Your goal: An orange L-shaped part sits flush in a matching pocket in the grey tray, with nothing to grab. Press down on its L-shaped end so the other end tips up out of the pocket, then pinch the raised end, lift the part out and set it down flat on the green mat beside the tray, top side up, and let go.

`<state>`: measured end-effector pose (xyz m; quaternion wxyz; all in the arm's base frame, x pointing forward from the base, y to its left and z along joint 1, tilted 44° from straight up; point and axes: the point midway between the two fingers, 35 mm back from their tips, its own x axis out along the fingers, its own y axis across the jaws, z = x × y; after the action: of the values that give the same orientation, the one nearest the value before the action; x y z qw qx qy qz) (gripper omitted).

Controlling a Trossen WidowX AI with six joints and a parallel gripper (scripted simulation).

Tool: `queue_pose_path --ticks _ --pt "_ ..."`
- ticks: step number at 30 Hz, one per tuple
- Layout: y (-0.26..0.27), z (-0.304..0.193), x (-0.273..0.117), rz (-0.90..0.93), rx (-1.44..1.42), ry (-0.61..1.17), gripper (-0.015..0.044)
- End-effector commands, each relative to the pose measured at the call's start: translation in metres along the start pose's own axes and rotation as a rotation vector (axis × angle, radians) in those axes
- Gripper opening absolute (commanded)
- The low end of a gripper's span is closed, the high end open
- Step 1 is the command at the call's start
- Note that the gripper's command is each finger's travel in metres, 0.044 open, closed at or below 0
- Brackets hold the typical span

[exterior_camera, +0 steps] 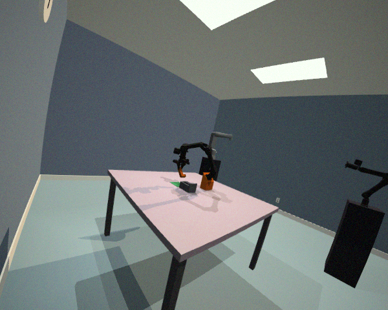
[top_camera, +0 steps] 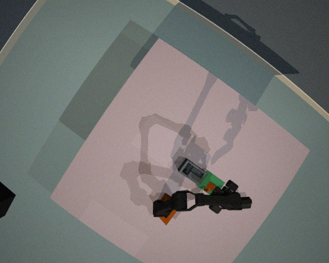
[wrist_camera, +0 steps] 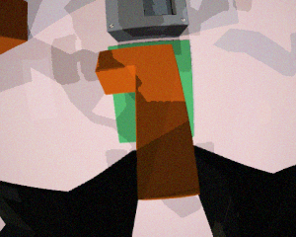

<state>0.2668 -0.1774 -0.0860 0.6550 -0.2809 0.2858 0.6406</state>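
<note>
The pincer (top_camera: 217,190) (exterior_camera: 179,168) (wrist_camera: 164,154) is partly closed, gripping the straight end of the orange L-shaped part (top_camera: 209,187) (exterior_camera: 181,172) (wrist_camera: 160,89). This part is in the air above the green mat (top_camera: 215,178) (exterior_camera: 174,183) (wrist_camera: 126,118), which lies beside the grey tray (top_camera: 200,179) (exterior_camera: 188,186) (wrist_camera: 148,31).

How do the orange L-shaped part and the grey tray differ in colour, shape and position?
The orange L-shaped part is orange; the grey tray is grey. The part is L-shaped; the tray is a block with a pocket. The part hangs in the closed jaws above the green mat; the tray rests on the table.
</note>
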Motion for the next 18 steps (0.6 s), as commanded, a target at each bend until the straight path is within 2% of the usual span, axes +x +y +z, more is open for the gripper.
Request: queue_pose_path --ticks 1,18 --pt "0.001 -0.002 0.006 0.006 -0.005 -0.003 0.0000" --pt "0.001 -0.002 0.033 0.005 -0.005 -0.004 0.0000"
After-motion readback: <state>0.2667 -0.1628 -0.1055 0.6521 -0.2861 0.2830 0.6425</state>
